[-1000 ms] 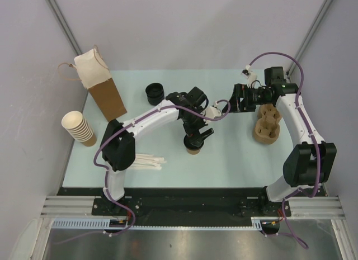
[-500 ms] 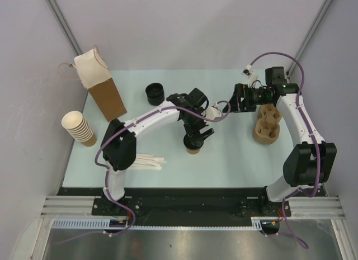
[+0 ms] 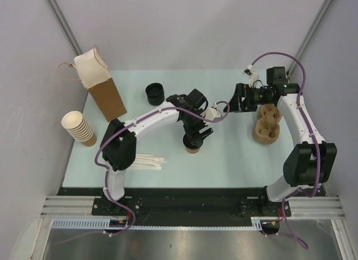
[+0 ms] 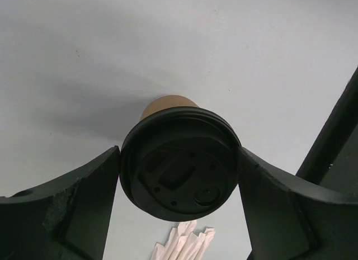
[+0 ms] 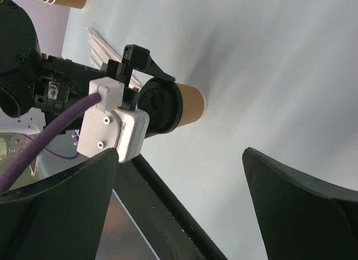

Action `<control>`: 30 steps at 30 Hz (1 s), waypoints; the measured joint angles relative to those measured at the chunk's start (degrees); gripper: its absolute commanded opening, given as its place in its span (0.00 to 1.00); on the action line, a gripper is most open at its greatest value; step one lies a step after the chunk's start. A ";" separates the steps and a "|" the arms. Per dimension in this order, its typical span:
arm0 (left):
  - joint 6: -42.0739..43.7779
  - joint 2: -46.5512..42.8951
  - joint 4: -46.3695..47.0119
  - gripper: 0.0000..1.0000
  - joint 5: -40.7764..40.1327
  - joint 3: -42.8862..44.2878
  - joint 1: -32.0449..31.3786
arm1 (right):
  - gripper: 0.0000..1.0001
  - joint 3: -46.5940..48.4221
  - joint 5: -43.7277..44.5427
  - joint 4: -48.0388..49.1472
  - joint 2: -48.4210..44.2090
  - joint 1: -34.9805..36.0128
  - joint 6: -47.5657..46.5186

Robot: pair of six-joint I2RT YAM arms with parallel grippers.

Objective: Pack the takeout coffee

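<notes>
On the pale table (image 3: pixel 235 159), a brown paper bag (image 3: pixel 103 92) with a folded white top is seen upright at 10 o'clock, and a short stack of black lids (image 3: pixel 155 94) is set at 11 o'clock, near the bag but apart from it. A stack of cream cups (image 3: pixel 78 127) is set upright at the table's edge at 9 o'clock. A brown pulp carrier (image 3: pixel 267 126) is placed at 3 o'clock, and a bundle of white sticks (image 3: pixel 146 161) is laid flat at 8 o'clock.
</notes>
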 measured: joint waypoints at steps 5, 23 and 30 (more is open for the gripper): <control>0.07 0.02 -1.73 0.56 -0.52 1.18 2.75 | 1.00 0.00 -0.22 0.02 0.00 -0.26 0.00; -3.28 6.54 -7.69 0.53 -1.29 16.28 30.88 | 1.00 0.00 -0.85 0.26 1.11 -0.76 0.48; -4.68 8.31 -7.89 0.56 -1.18 15.67 32.46 | 1.00 0.00 -0.85 0.61 1.46 -0.76 0.98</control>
